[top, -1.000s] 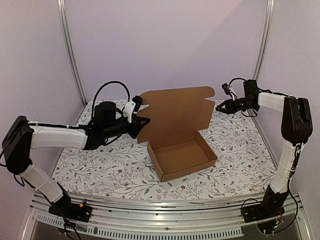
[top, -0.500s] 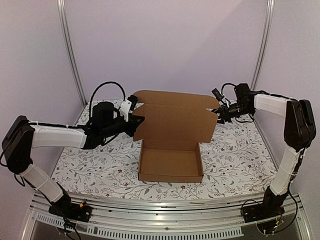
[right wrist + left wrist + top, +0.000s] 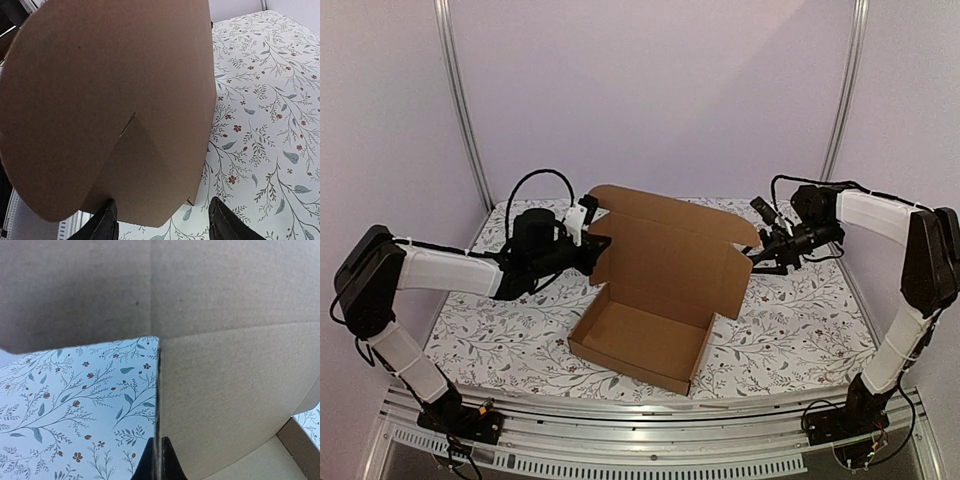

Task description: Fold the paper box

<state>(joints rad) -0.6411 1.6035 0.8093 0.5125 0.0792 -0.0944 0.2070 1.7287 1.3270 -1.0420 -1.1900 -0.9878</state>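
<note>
One paper box only, on the flowered table, a little forward of the middle and set at a slant to the near edge. Nearest: the shallow tray, open upward, walls already standing. Behind it, rising from the tray's far wall, the lid, upright with a slight lean, a rounded flap at each end.

Two arms, two grippers. Left gripper pinched tight on the edge of the lid's left flap, fingertips closed flat on the thin cardboard. Right gripper at the lid's right flap, fingers spread wide to either side of the flap's lower edge, gripping nothing.

Judged light. Stiff across the panels, willing to bend only along the scored creases. Likely to slide on the cloth and to pivot if pushed from one side alone. Apt to dent under a hard pinch. Best taken at the flap edges close to the fold lines, one side per gripper.

Farthest back: one plain pale wall, two metal uprights.
</note>
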